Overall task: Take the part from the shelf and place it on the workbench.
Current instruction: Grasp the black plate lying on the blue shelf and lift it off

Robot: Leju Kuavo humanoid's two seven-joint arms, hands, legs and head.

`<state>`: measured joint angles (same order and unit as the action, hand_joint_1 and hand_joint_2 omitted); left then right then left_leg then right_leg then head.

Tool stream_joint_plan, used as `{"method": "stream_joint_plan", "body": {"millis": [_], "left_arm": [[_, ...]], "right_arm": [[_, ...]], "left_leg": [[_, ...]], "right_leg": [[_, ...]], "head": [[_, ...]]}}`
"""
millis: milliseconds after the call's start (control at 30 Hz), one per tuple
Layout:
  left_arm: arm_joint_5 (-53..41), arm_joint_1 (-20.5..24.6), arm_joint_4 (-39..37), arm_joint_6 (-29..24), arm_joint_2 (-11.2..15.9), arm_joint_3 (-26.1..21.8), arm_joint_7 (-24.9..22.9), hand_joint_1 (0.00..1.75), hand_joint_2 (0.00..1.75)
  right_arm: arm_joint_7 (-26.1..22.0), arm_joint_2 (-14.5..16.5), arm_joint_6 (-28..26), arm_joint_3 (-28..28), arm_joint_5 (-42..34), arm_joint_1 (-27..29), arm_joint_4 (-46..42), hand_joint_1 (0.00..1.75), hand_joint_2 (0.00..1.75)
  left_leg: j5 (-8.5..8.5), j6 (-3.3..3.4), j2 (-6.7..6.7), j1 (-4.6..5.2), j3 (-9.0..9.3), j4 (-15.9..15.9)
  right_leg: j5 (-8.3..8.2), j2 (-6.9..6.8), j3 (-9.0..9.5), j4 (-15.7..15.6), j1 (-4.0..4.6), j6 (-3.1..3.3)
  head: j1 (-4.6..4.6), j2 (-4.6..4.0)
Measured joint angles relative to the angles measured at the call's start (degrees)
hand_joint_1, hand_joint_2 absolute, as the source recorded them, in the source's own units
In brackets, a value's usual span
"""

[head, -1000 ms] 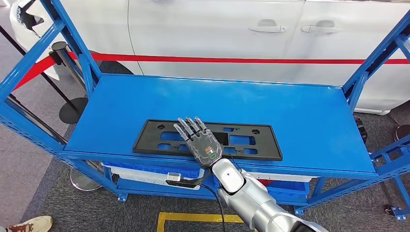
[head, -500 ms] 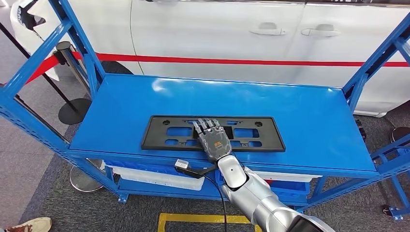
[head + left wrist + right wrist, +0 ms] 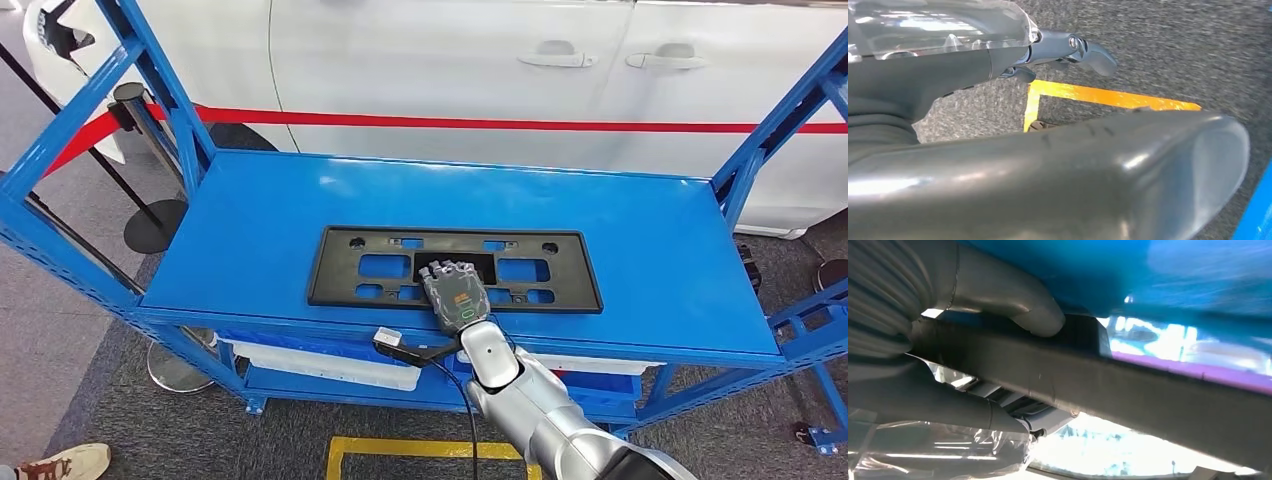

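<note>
Left hand (image 3: 1063, 50): hangs above grey carpet with a yellow floor line (image 3: 1108, 97); fingers extended, slightly bent, nothing held.
Shelf (image 3: 250, 220): blue steel rack, the landmark; a white car (image 3: 450, 70) behind a red barrier tape stands behind it.
Part (image 3: 560, 270): flat black frame with cut-outs, lying on the shelf top near its front edge.
Right hand (image 3: 455, 295): clamped on the part's near edge at its middle, fingers on top, thumb (image 3: 1018, 305) against the rim.
</note>
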<state>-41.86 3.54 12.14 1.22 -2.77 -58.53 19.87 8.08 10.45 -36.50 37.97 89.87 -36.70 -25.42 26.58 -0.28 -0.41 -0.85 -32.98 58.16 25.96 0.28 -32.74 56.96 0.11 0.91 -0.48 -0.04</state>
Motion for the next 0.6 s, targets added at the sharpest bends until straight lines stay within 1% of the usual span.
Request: {"method": "stream_joint_plan", "body": {"millis": [33,67,100,133,167,200,233,267,300,333,367,400,433,500,533,567,600], "left_arm": [[-0.1,0.0,0.0,0.0,0.1,0.0,0.8,0.00,0.44],[-0.2,0.0,0.0,0.1,0.1,0.0,1.6,0.00,0.87],[-0.2,0.0,0.0,0.1,0.2,0.0,2.3,0.00,1.31],[-0.2,-0.1,0.0,0.2,0.2,0.0,3.0,0.00,1.75],[-0.2,-0.2,0.0,0.3,0.2,0.0,3.5,0.00,1.75],[-0.2,-0.3,0.0,0.3,0.2,0.0,3.9,0.00,1.75],[-0.2,-0.3,0.0,0.4,0.3,0.0,4.2,0.00,1.75],[-0.2,-0.3,0.0,0.5,0.3,0.0,4.3,0.00,1.75],[-0.2,-0.3,0.0,0.5,0.4,0.0,4.4,0.00,1.75],[-0.2,-0.2,0.0,0.5,0.4,0.0,4.5,0.00,1.75],[-0.2,-0.2,0.0,0.5,0.4,0.0,4.5,0.00,1.75],[-0.2,-0.2,0.0,0.5,0.4,0.0,4.6,0.00,1.75],[-0.2,-0.2,0.0,0.5,0.4,-0.1,4.6,0.00,1.75],[-0.2,-0.2,0.0,0.5,0.4,-0.1,4.7,0.00,1.75],[-0.1,-0.2,0.0,0.6,0.4,-0.3,4.9,0.00,1.75],[0.1,-0.2,0.0,0.8,0.3,-0.4,5.2,0.00,1.75],[0.3,-0.1,0.0,1.1,0.3,-0.7,5.8,0.00,1.75]], "right_arm": [[-0.4,0.0,0.0,-0.2,-0.2,0.0,0.0,0.76,1.75],[-1.0,0.0,-0.1,-0.4,-0.6,0.1,0.0,0.40,1.75],[-1.9,0.0,-0.3,-0.8,-1.3,0.2,0.0,0.03,1.75],[-3.1,0.0,-0.4,-1.1,-2.2,0.3,0.0,0.00,1.75],[-4.6,0.0,-0.5,-1.6,-3.2,0.5,-0.2,0.00,1.75],[-6.3,0.0,-0.6,-2.1,-4.3,0.7,-0.5,0.00,1.75],[-7.7,0.0,-0.7,-2.6,-5.2,0.8,-0.9,0.00,1.75],[-8.7,0.0,-0.8,-3.1,-5.9,0.8,-1.3,0.00,1.75],[-9.3,0.0,-0.8,-3.6,-6.2,0.8,-1.7,0.00,1.75],[-9.5,0.0,-0.8,-4.0,-6.4,0.8,-2.1,0.00,1.75],[-9.6,0.0,-0.8,-4.4,-6.5,0.8,-2.4,0.00,1.75],[-9.7,0.0,-0.9,-4.7,-6.6,0.8,-2.7,0.00,1.75],[-10.1,0.0,-1.0,-5.0,-6.9,0.8,-3.1,0.00,1.75],[-12.1,0.0,-1.1,-5.7,-9.0,1.2,-4.4,0.00,1.75],[-14.2,-0.1,-0.9,-6.3,-11.4,1.6,-5.5,0.00,1.75],[-17.1,-0.2,-0.5,-6.8,-14.8,2.3,-7.2,0.00,1.75],[-20.8,-0.4,0.5,-7.5,-19.5,3.3,-9.6,0.00,1.75]], "left_leg": [[0.90,-0.23,0.02,0.06,-0.38,1.1],[2.42,-0.39,0.05,0.08,-1.42,3.5],[4.24,-0.52,0.08,0.04,-2.97,7.1],[5.95,-0.66,0.07,-0.03,-4.82,11.1],[6.89,-0.83,0.08,-0.10,-6.33,14.2],[6.75,-0.98,0.09,-0.17,-7.01,15.5],[5.53,-1.10,0.10,-0.27,-6.61,14.5],[3.49,-1.20,0.13,-0.41,-5.21,11.5],[1.74,-1.26,0.19,-0.56,-3.36,7.6],[0.53,-1.14,0.17,-0.58,-1.72,4.1],[-0.02,-0.92,0.15,-0.59,-0.66,1.9],[0.11,-0.62,0.10,-0.51,-0.26,1.0],[0.14,-0.22,0.03,-0.37,-0.27,0.9],[-0.07,0.51,0.09,-0.45,-0.32,0.8],[-0.20,0.86,0.13,-0.54,-0.33,0.7],[-0.31,1.13,0.17,-0.66,-0.37,0.5],[-0.34,1.28,0.18,-0.66,-0.42,0.5]], "right_leg": [[-0.24,-0.11,0.34,-0.6,-0.22,0.26],[-0.44,-0.24,0.61,-1.0,-0.41,0.46],[-0.48,-0.35,0.68,-1.1,-0.32,0.59],[-0.48,-0.39,0.65,-1.1,-0.28,0.70],[-0.43,-0.39,0.63,-1.0,-0.24,0.71],[-0.34,-0.35,0.63,-0.8,-0.25,0.70],[-0.19,-0.28,0.64,-0.6,-0.30,0.63],[0.05,-0.19,0.65,-0.3,-0.37,0.47],[0.37,-0.10,0.62,0.1,-0.43,0.23],[0.70,0.01,0.47,0.7,-0.35,-0.07],[0.95,0.09,0.30,1.2,-0.25,-0.35],[1.08,0.15,0.13,1.4,-0.12,-0.59],[1.08,0.20,0.01,1.5,-0.04,-0.79],[1.42,0.20,-0.15,1.8,-0.13,-1.26],[2.26,0.16,-0.59,2.8,-0.23,-1.57],[3.69,0.11,-1.54,5.0,-0.33,-1.88],[5.55,0.05,-3.03,8.2,-0.45,-2.16]], "head": [[-0.04,0.00],[-0.08,0.00],[-0.11,0.00],[-0.15,0.00],[-0.15,0.00],[-0.15,0.00],[-0.15,0.00],[-0.15,0.00],[-0.15,0.00],[-0.16,0.00],[-0.13,0.00],[-0.11,0.00],[-0.10,0.00],[-0.08,0.00],[-0.02,0.00],[0.04,0.00],[0.10,0.00]]}}
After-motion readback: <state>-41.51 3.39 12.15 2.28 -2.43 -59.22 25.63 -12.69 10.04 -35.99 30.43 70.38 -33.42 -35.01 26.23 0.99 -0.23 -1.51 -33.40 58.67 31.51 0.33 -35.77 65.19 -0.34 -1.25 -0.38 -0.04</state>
